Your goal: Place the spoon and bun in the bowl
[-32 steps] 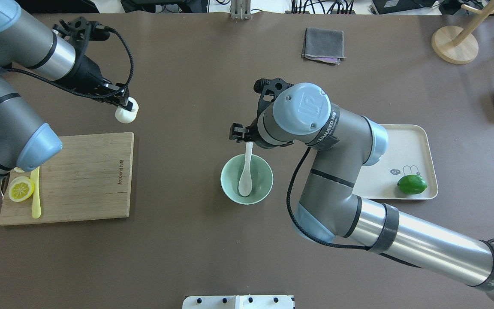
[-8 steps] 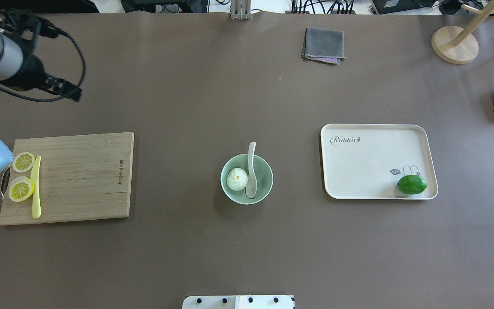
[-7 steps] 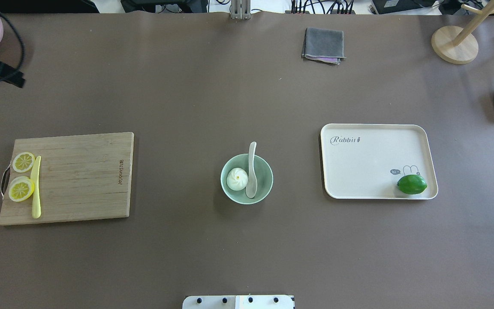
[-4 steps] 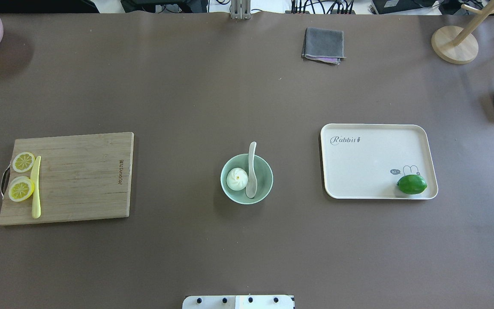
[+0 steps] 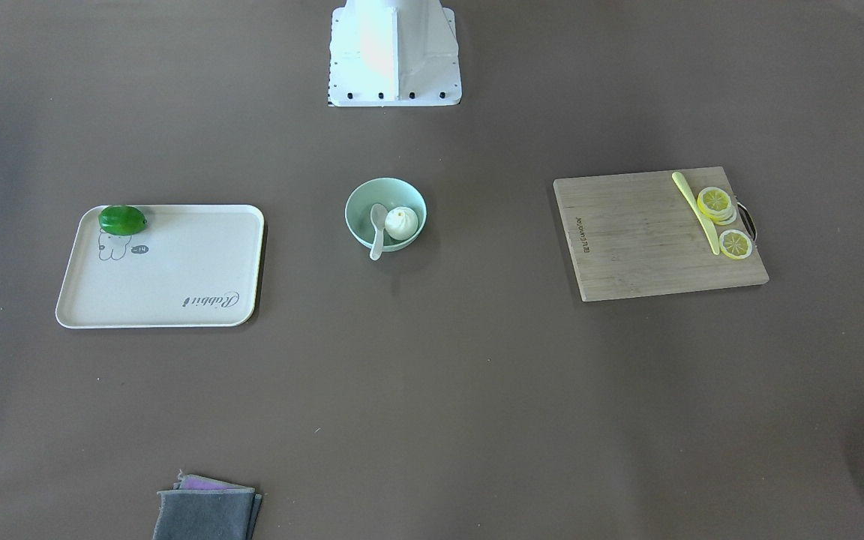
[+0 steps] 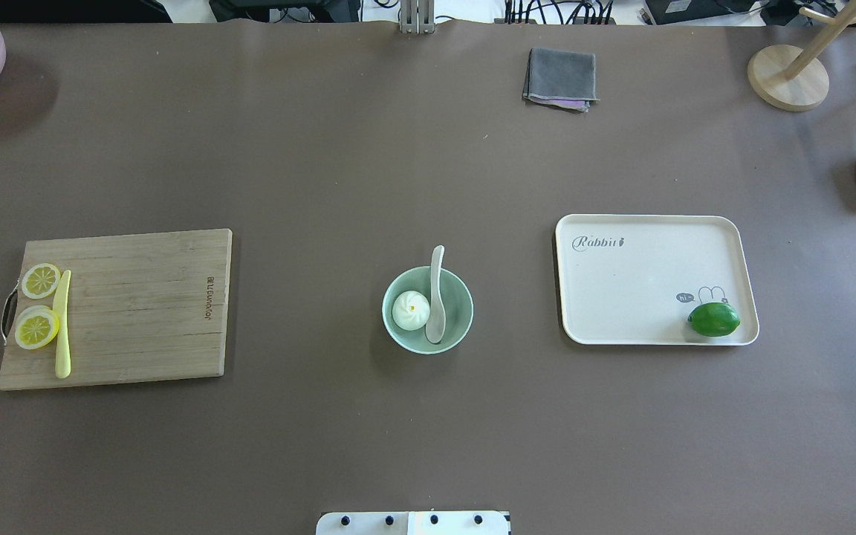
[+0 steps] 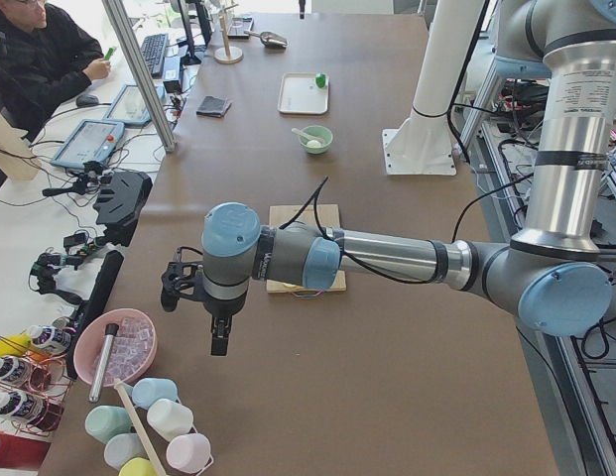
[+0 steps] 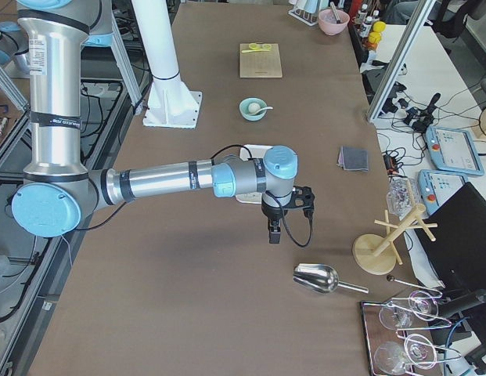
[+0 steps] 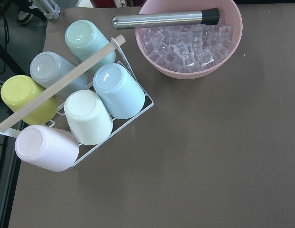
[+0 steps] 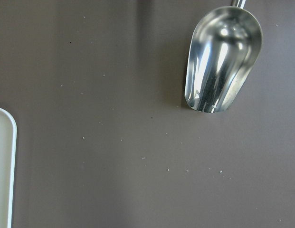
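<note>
The mint-green bowl (image 6: pixel 464 297) stands at the table's middle; it also shows in the front view (image 5: pixel 357 196). The white bun (image 6: pixel 411 310) lies inside it on the left. The white spoon (image 6: pixel 436 297) lies beside the bun, scoop in the bowl, handle over the far rim. Both show in the front view, the bun (image 5: pixel 402 223) and the spoon (image 5: pixel 378 229). My left gripper (image 7: pixel 219 342) hangs above the table's left end and my right gripper (image 8: pixel 275 233) above its right end. Each shows only in a side view, so I cannot tell whether they are open or shut.
A wooden cutting board (image 6: pixel 138 305) with lemon slices (image 6: pixel 36 327) and a yellow knife (image 6: pixel 62 319) lies left. A cream tray (image 6: pixel 643 275) with a lime (image 6: pixel 713 319) lies right. A grey cloth (image 6: pixel 560 76), metal scoop (image 10: pixel 221 61), pink ice tub (image 9: pixel 190 42) and cup rack (image 9: pixel 85 104) stand at the edges.
4.6 s ago my left gripper held the bun and my right was above the spoon in the bowl. Both arms have since drawn out of the overhead view; the bun now lies in the bowl.
</note>
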### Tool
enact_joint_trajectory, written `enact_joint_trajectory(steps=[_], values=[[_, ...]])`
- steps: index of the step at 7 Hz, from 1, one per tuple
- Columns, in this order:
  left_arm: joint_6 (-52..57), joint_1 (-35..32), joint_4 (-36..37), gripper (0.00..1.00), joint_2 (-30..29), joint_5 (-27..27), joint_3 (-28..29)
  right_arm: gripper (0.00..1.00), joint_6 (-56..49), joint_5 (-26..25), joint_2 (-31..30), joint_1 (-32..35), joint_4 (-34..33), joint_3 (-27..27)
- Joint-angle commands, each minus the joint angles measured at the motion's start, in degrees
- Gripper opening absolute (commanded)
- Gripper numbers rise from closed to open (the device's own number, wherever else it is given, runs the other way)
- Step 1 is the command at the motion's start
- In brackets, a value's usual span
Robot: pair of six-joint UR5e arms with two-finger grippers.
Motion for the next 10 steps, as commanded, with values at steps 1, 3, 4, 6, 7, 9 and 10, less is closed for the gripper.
enact_joint_trajectory(steps=[1,3,4,6,7,9,10], values=[[-0.12,-0.17,-0.35,0.98,1.88,-0.5,-1.08,1.0,-0.68,-0.27,-0.46,2.29,-1.98,-0.69],[-0.83,2.27,-0.35,0.98,1.88,-0.68,-3.63,1.0,-1.21,0.16,-3.0,2.99,-1.47,-0.96],[-0.83,5.51,-0.44,0.98,2.92,-0.33,-3.73,1.0,-1.21,0.52,-3.45,3.78,-1.46,-0.61],[-0.83,8.7,-0.44,0.98,2.93,-0.07,-4.08,1.0,-1.12,0.34,-3.28,3.79,-1.63,-0.87],[-0.83,8.62,-0.44,0.98,2.93,-0.07,-4.43,1.0,-0.95,0.34,-3.37,3.79,-1.64,-0.87],[-0.74,8.62,-0.44,0.98,2.76,-0.07,-4.26,1.0,-0.86,0.34,-3.46,3.79,-1.99,-0.87],[-0.74,8.62,-0.35,0.98,2.5,0.02,-4.17,1.0,-0.77,0.26,-3.37,3.79,-1.9,-0.87]])
